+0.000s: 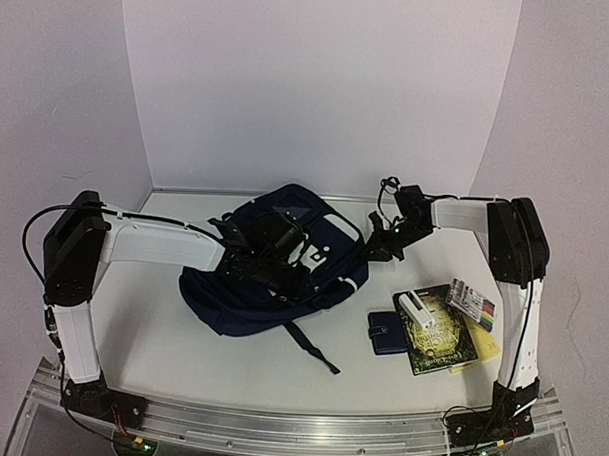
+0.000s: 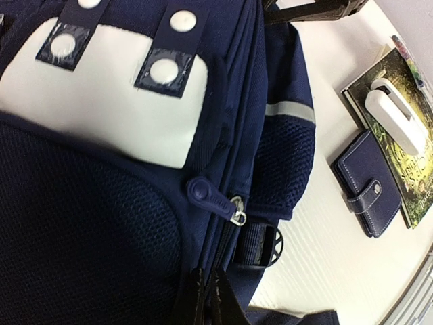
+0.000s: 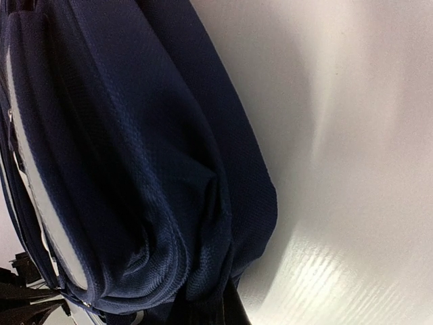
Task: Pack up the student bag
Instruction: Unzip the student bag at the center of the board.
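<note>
Navy student bag (image 1: 244,304) pinched: left hand (image 2: 207,283) atop, right hand (image 1: 380,250) at edge.

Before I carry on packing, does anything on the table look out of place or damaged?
Nothing looks spilled or damaged. One strap of the student bag trails loose toward the near edge, close to the wallet; it might snag.

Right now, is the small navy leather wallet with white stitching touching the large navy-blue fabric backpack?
Apart. The left wrist view shows a bare strip of white table between the wallet and the backpack, at its mesh side.
</note>
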`<state>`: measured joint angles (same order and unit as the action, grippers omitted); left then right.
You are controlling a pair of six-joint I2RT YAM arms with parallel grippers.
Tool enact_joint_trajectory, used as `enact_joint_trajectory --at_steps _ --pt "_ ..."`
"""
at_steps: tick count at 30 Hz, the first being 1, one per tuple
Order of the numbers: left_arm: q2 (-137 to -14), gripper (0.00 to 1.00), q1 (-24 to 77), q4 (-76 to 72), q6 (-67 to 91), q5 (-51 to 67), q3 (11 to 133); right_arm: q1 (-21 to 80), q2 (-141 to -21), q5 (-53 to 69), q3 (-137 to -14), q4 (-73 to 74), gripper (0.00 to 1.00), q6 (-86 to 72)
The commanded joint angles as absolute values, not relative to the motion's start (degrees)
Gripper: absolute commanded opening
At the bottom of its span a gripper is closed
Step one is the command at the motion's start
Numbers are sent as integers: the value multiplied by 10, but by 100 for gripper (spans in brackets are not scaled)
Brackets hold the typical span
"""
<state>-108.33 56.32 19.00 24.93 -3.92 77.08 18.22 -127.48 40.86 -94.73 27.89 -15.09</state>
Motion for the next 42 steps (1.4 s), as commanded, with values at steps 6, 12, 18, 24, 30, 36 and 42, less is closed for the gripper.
enact_joint_trajectory --at_steps 6,12,18,24,30,36,42 --pt "-1079 17 555 181 248 -5 795 175 -1249 379 -941 262 0 -151" --pt "-1083 38 554 146 277 26 792 176 -1240 387 -931 258 0 -153" --pt "-1125 39 543 158 306 20 830 177 -1233 393 -926 255 0 -155" --pt "-1175 39 538 196 327 -9 888 179 -1228 399 -923 255 0 -157" --pt "-1216 37 531 240 359 -37 935 182 -1222 403 -914 254 0 -156" --pt "-1223 45 544 309 383 -102 970 183 -1219 401 -914 251 0 -157" --pt "-1192 46 571 329 405 -146 956 183 -1219 397 -911 248 0 -157"
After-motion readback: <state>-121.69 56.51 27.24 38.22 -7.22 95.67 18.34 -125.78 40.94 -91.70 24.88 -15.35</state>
